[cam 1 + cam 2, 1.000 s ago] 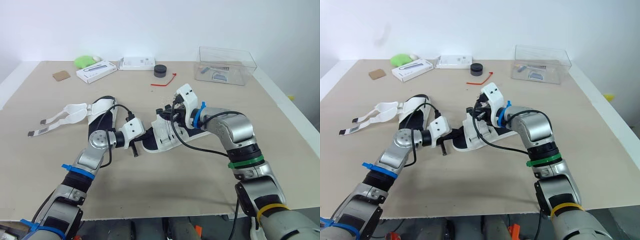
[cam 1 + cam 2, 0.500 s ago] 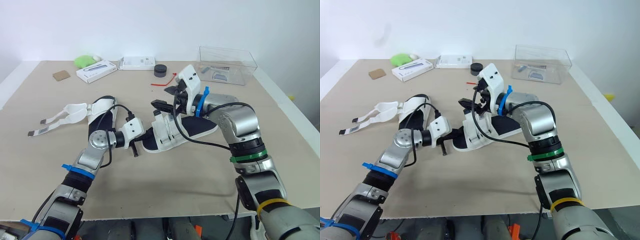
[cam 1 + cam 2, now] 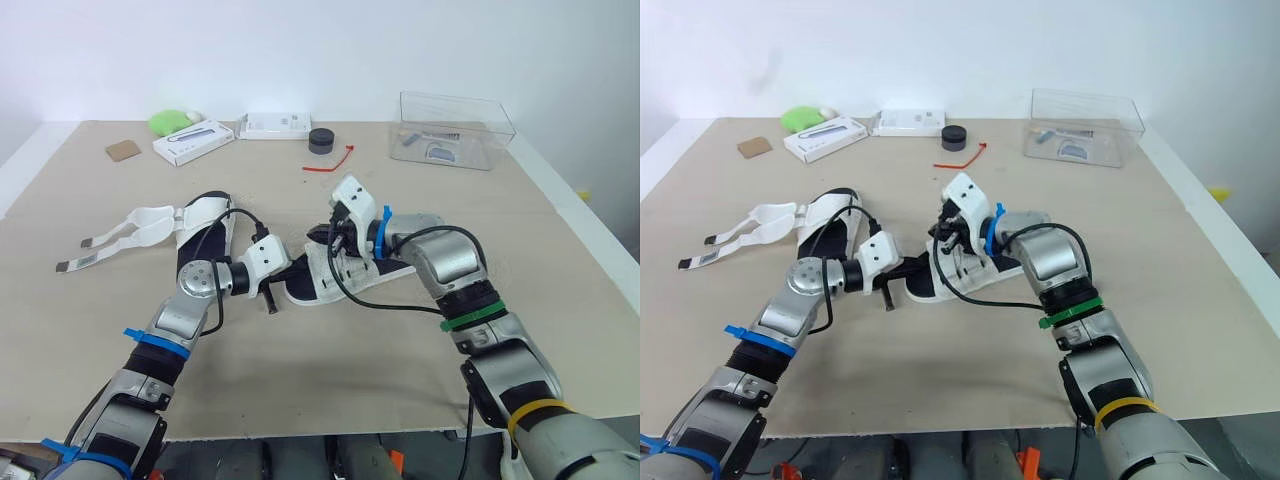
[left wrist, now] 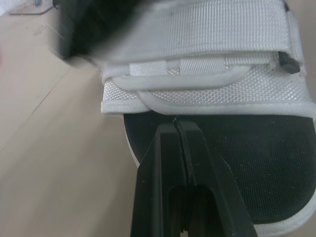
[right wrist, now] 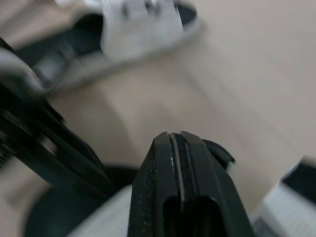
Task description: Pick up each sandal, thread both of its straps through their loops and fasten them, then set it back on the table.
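**Finishing the straps on the middle sandal**

The sandal (image 3: 340, 270) lies mid-table. My left gripper (image 3: 268, 300) is pinched closed and empty at its toe. My right gripper (image 3: 322, 235) is closed over it.

Next, I reckon, is the second sandal (image 3: 195, 225) at nine o'clock.

The left wrist view shows a strap (image 4: 197, 69) through its loop, which my arm covers from the head views.

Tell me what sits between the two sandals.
The left claw, shut, with tips by the toe of the middle sandal; the open-strapped sandal lies on its other side. Left eye view shows it.
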### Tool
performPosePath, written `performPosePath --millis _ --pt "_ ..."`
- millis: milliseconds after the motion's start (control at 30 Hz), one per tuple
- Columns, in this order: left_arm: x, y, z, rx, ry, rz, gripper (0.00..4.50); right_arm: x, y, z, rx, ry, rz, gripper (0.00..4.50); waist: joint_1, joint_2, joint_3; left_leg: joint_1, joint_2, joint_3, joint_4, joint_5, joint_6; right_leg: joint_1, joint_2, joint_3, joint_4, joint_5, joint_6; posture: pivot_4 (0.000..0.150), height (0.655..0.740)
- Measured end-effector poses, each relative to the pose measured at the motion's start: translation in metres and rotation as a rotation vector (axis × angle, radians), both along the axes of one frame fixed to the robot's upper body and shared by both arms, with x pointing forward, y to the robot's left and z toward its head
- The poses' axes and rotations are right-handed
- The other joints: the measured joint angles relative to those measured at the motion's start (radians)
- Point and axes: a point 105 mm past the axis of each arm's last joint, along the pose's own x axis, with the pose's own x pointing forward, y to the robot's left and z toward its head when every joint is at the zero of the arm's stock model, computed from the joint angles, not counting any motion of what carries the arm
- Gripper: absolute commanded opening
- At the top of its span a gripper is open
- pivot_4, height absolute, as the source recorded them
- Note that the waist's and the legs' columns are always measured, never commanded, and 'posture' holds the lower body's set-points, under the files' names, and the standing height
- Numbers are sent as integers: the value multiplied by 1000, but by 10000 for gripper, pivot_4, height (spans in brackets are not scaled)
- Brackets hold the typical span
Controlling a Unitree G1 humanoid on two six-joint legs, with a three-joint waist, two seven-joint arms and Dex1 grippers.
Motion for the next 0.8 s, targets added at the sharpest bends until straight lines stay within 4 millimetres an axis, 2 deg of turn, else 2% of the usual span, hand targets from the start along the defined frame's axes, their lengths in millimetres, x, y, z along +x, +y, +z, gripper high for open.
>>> performPosePath --millis 300,333,367,400,467,533,567,600,667,700,800 --pt "0 0 0 0 2 6 0 4 2 -1 -58 -29 27 122 0 0 0 1 0 0 0 0 0 0 0 0 0 0 0 1500 7400" --pt "0 0 0 0 2 6 0 4 2 2 -52 -33 26 5008 0 0 0 0 0 0 0 0 0 0 0 0 1 0 0 1500 7400" --pt "0 0 0 0 2 6 0 5 1 5 -43 -38 22 6452 0 0 0 0 0 0 0 0 0 0 0 0 1 0 0 1500 7400" --pt "0 0 -1 -1 2 4 0 11 -10 28 7 -73 -3 12060 0 1 1 -2 0 0 0 0 0 -2 -1 0 0 0 0 1500 7400" --pt "-1 0 0 -1 0 2 0 14 -18 44 24 -109 -7 17128 0 1 1 -2 0 0 0 0 0 -2 -1 0 0 0 0 1500 7400" --pt "-3 -2 1 -8 0 -11 0 17 -47 70 8 -201 9 25667 1 1 1 -2 -1 0 -2 0 0 -2 -1 -1 -1 0 0 1500 7400" --pt "-4 -1 1 -9 0 -12 0 18 -52 73 5 -213 5 29407 2 1 1 -2 -1 0 -2 0 0 -2 -1 -1 -1 0 0 1500 7400" --pt "-5 -1 0 -10 3 -14 0 19 -70 81 -8 -251 -6 32172 2 1 1 -2 -1 0 -3 0 0 -2 -2 -1 -2 0 0 1500 7400" --pt "-7 -1 2 -25 19 -30 0 21 -99 70 -129 -290 14 40017 2 1 0 -1 -2 0 -4 -1 0 -1 -2 -1 -3 0 0 1500 7400" --pt "-11 1 4 -47 37 -53 0 18 -124 43 -220 -238 32 43502 0 1 1 -1 -2 1 -6 -1 1 -2 -2 0 -3 0 1 1500 7400" --pt "-14 5 6 -74 71 -69 7181 14 -134 13 -221 -145 62 45000 -12 3 2 -2 -2 4 -7 -2 1 -6 -1 5 -2 0 1 1500 7400"
